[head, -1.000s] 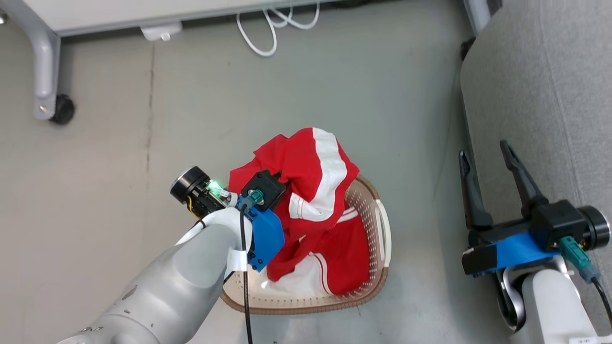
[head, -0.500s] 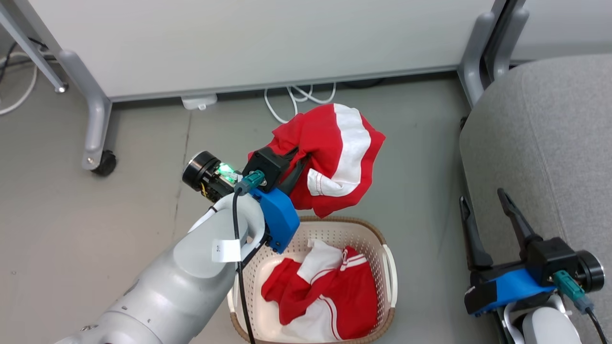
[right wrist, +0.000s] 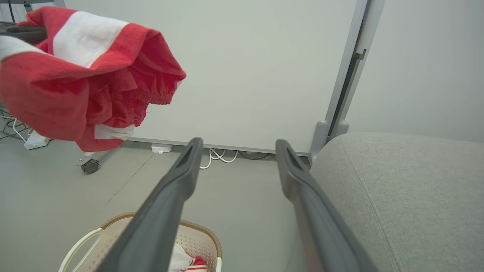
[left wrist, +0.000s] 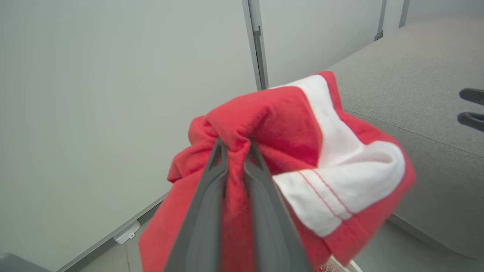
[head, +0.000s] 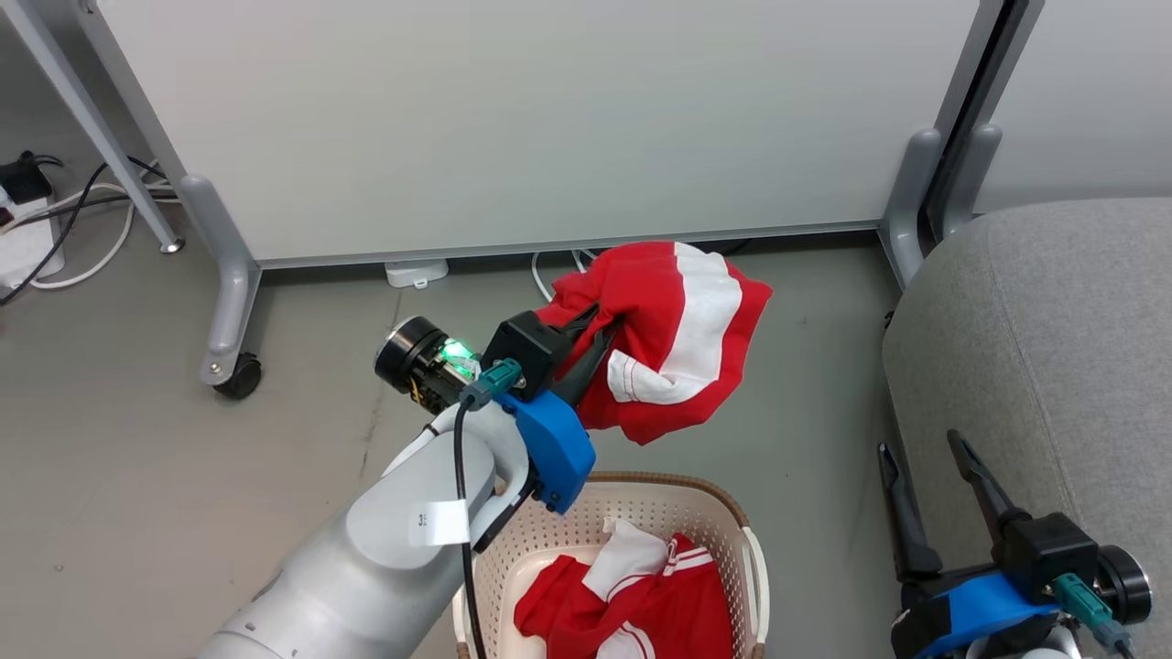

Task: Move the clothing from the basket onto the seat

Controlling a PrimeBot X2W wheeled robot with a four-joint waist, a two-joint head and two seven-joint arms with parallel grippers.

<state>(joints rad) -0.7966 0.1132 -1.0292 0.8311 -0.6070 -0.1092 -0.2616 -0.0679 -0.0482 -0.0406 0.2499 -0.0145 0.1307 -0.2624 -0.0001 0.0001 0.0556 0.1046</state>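
Observation:
My left gripper (head: 609, 320) is shut on a bunched red garment with a white panel (head: 682, 343), which hangs in the air above and beyond the basket (head: 710, 502). In the left wrist view the two fingers (left wrist: 219, 158) pinch a fold of that clothing (left wrist: 310, 151). A second piece of red and white clothing (head: 632, 595) lies inside the cream basket. The grey seat (head: 1053, 348) stands to the right. My right gripper (head: 920, 447) is open and empty beside the seat's left edge; the right wrist view shows its gripper (right wrist: 238, 145), the lifted clothing (right wrist: 75, 83), the basket (right wrist: 200, 234) and the seat (right wrist: 408, 196).
A white partition panel (head: 513, 119) on grey legs with a black caster (head: 240, 377) stands behind the basket. White and black cables (head: 55, 247) and a power strip lie on the floor at the far left. Grey floor lies between basket and seat.
The left gripper has lifted the red garment out of the basket and carried it up and away. The head camera has tilted up, so basket and right gripper sit lower in view.

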